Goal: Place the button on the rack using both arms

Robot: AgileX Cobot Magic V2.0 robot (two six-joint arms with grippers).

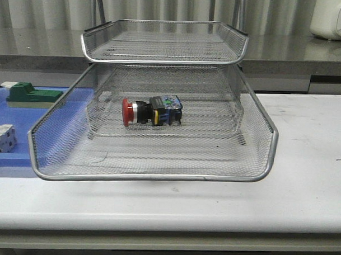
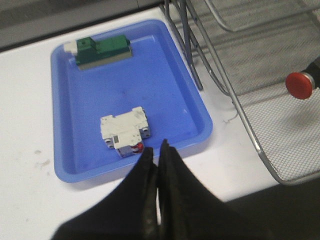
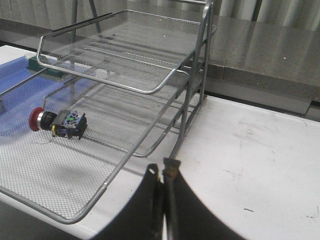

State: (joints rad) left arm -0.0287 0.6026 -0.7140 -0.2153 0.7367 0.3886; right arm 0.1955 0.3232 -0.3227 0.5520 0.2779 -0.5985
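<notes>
So from where I'm sitting, the red-headed push-button switch with the silver collar and black, yellow and blue body is already lying on its side on the mesh of the pulled-out tier of the silver wire-mesh letter rack. Looks to me like the placing part is basically done and what's left is backing off cleanly, maybe sliding that tier back in.

Both tools are clenched and carrying nothing: the left tool hangs over the near rim of the flat blue plastic tray, and the right tool is over bare white tabletop beside the rack's right side.

If I push the tier in, I'd press on the rounded front rim with both tools evenly so it doesn't skew on its rails and roll the button.

Room-wise: right side is wide open. Left is tighter, with the white cube-like breaker block just ahead of the left tool, the green-and-white block at the tray's far end, and the rack's rim close by. The top tier overhangs, so I wouldn't go straight up near the posts.
</notes>
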